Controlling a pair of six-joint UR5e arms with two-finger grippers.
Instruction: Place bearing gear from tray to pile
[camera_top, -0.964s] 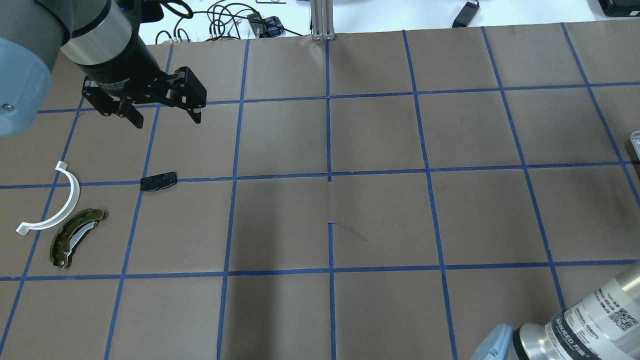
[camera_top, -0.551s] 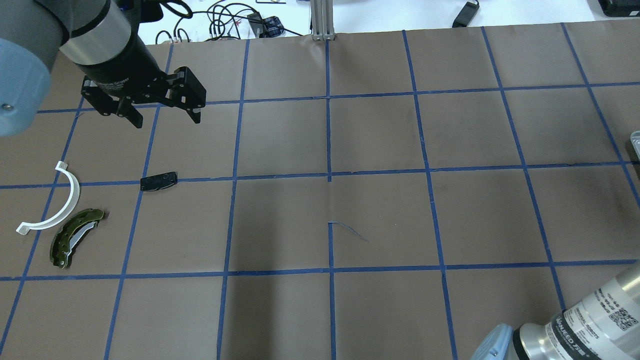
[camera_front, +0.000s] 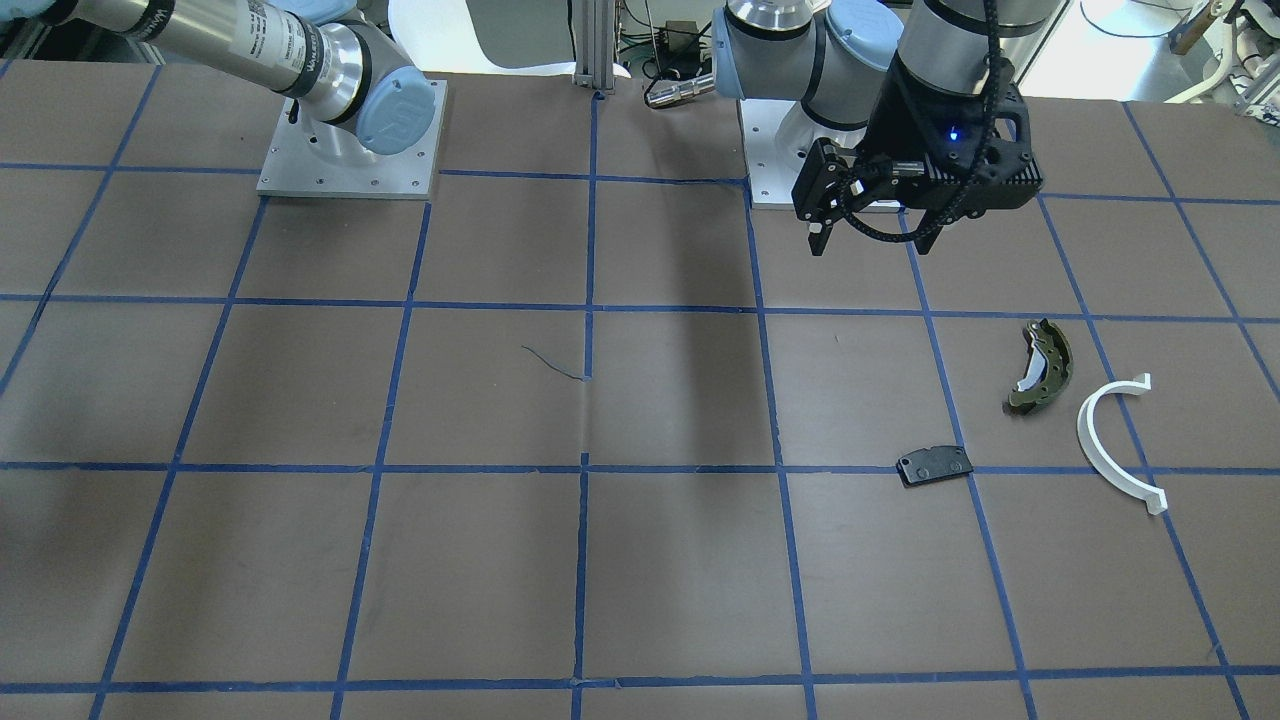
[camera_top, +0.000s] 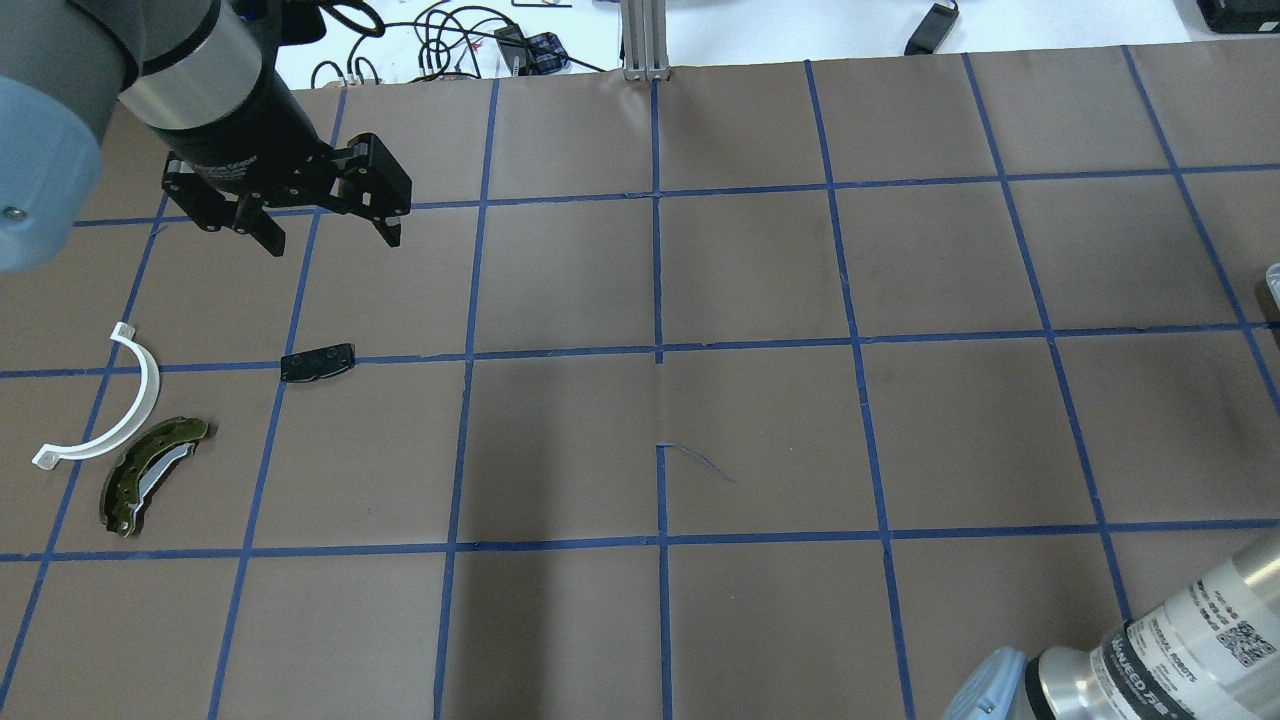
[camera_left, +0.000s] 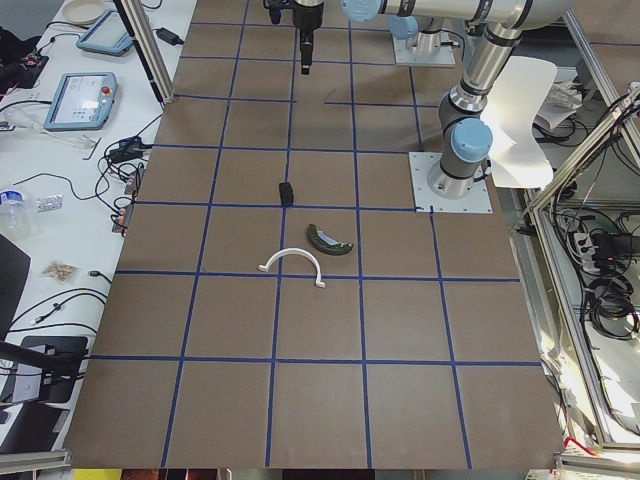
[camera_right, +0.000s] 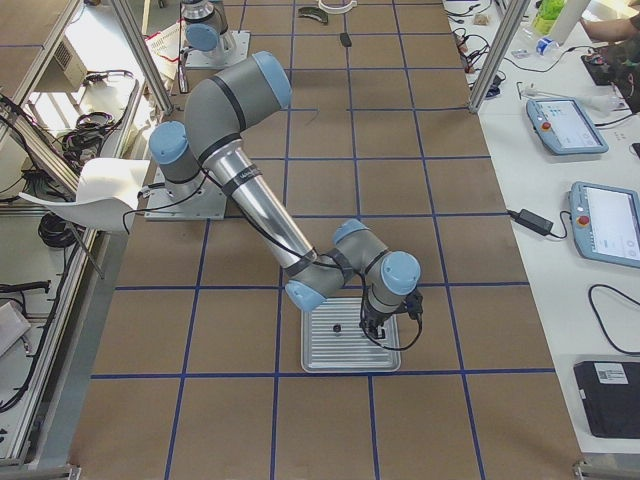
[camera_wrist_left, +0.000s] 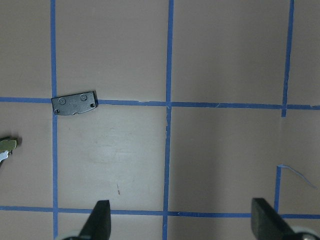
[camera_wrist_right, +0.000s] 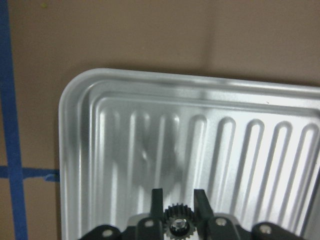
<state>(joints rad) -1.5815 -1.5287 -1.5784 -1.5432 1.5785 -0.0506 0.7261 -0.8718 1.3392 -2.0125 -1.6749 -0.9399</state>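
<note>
Nearest, at the table's (camera_top: 760, 430) right end, the right gripper (camera_wrist_right: 178, 200) hangs low over a ribbed metal tray (camera_wrist_right: 75, 150), close to one rounded corner. Its two fingers are drawn in narrow and press against both sides of the gear (camera_wrist_right: 176, 222), a small dark toothed wheel whose centre hole faces the wrist camera. The gear is over the tray's floor, but it is not possible to tell whether it rests on it or is just clear of it. The tray lies flat on the brown sheet, which is marked into squares by blue tape lines (camera_top: 470, 352)

Well apart, toward the table's left end, lies the pile (camera_front: 1040, 368), three loose parts. The olive brake shoe (camera_top: 135, 478) is closest to the robot, with the white arc (camera_top: 154, 388) just beside it, curving away from its outer side and not touching it. The black pad (camera_top: 317, 362) lies farther out, flat across a tape line

The left gripper (camera_top: 332, 241) hovers above the sheet, toward the table's middle from the pad, pointing down, its fingers spread wide and holding nothing
</note>
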